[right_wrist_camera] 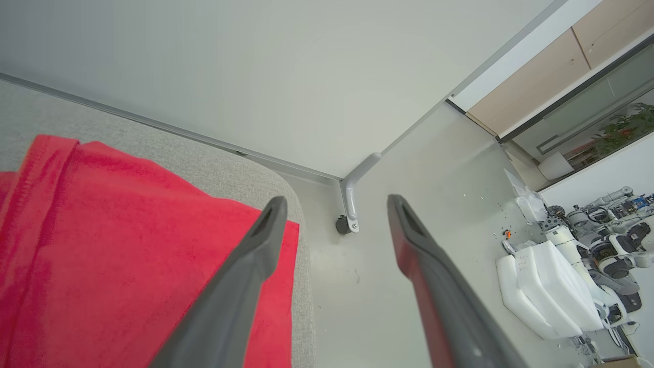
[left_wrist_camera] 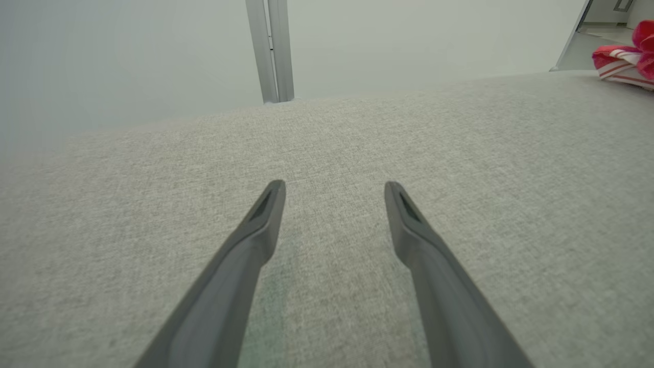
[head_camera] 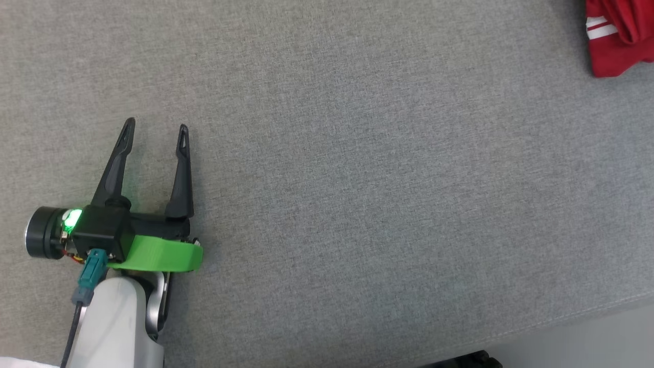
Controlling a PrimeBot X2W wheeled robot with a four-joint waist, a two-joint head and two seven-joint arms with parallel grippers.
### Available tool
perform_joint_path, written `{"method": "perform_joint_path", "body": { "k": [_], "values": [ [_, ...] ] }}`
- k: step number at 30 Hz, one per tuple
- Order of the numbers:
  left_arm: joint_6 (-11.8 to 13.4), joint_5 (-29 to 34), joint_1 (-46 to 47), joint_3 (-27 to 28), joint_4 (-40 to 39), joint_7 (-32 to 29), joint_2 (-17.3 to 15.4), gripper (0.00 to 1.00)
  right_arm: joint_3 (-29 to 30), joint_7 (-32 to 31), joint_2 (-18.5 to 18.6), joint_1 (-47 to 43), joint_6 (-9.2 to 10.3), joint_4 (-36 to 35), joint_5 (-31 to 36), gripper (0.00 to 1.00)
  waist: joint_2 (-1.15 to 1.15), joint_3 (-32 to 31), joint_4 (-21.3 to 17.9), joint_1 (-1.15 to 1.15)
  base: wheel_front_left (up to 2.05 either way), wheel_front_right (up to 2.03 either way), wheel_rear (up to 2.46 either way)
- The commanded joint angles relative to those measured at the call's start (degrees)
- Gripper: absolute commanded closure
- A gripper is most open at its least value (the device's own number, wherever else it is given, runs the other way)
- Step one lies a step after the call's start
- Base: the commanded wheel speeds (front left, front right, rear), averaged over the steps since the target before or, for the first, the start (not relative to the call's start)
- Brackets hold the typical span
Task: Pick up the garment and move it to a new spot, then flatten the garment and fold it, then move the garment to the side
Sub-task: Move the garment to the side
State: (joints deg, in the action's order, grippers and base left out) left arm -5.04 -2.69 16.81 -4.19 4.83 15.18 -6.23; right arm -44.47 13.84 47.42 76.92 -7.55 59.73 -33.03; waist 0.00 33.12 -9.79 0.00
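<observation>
The garment (head_camera: 615, 38) is red with white stripes and lies folded at the far right corner of the grey padded table (head_camera: 357, 179). From the left wrist it shows as a small red and white bundle, the garment (left_wrist_camera: 623, 61), at the far right. My left gripper (head_camera: 156, 130) hovers open over bare grey fabric at the lower left, far from it; its fingers (left_wrist_camera: 255, 230) hold nothing. My right gripper (right_wrist_camera: 334, 204) stands open just above the garment (right_wrist_camera: 112, 245) near the table's rounded corner, with nothing between its fingers.
The table's near edge (head_camera: 562, 319) runs along the lower right, with pale floor beyond. Past the right corner are a pale partition wall (right_wrist_camera: 255, 76), a castor foot (right_wrist_camera: 345, 222), and white foam blocks and robot parts (right_wrist_camera: 557, 291) on the floor.
</observation>
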Motion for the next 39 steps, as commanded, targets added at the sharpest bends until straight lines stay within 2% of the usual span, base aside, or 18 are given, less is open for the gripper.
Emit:
{"method": "perform_joint_path", "body": {
  "k": [1, 4, 10, 17, 22, 30, 39],
  "values": [
    [0.3, -0.4, -1.5, 0.4, 0.4, -0.1, 0.2, 0.00, 0.4, 0.8, -0.6, -0.5, 0.14, -0.7, 0.5, 0.00, 0.00, -3.9, 0.9, 0.00, 0.00, 0.00, 0.00],
    [0.7, -1.2, -2.9, 1.4, 0.5, -0.1, 0.6, 0.00, 1.6, 1.4, -2.6, -2.3, 0.14, -3.1, 0.7, 0.00, 0.00, -7.0, 1.6, 0.00, 0.00, 0.00, 0.00],
    [1.7, -2.5, -7.2, 3.8, 0.5, -0.1, 1.1, 0.00, 9.6, 1.4, -6.0, -10.8, 0.13, -14.2, 2.6, 0.00, 0.00, -13.2, 3.3, 0.00, 0.00, 0.00, 0.00],
    [1.9, -3.0, -13.0, 7.1, 0.2, -0.1, 1.5, 0.00, 21.1, 1.4, -14.3, -26.0, 0.13, -24.4, 9.0, 0.00, 0.00, -19.6, 4.3, 0.00, 0.00, 0.00, 0.00],
    [1.4, -3.0, -15.3, 8.0, 0.5, -0.1, 1.8, 0.00, 26.7, 1.4, -19.7, -36.2, 0.13, -30.2, 12.4, 0.00, 0.00, -22.7, 5.6, 0.00, 0.00, 0.00, 0.00],
    [1.0, -3.0, -16.6, 8.3, 1.6, -0.1, 2.5, 0.00, 33.0, 1.4, -26.8, -50.3, 0.13, -38.4, 14.7, 0.00, 0.00, -25.9, 7.0, 0.00, 0.00, 0.00, 0.00],
    [0.5, -3.1, -18.0, 9.0, 2.6, -0.1, 2.7, 0.00, 37.2, 1.4, -31.9, -63.5, 0.13, -46.7, 16.2, 0.00, 0.00, -29.2, 7.8, 0.00, 0.00, 0.00, 0.00]
  ]
}}
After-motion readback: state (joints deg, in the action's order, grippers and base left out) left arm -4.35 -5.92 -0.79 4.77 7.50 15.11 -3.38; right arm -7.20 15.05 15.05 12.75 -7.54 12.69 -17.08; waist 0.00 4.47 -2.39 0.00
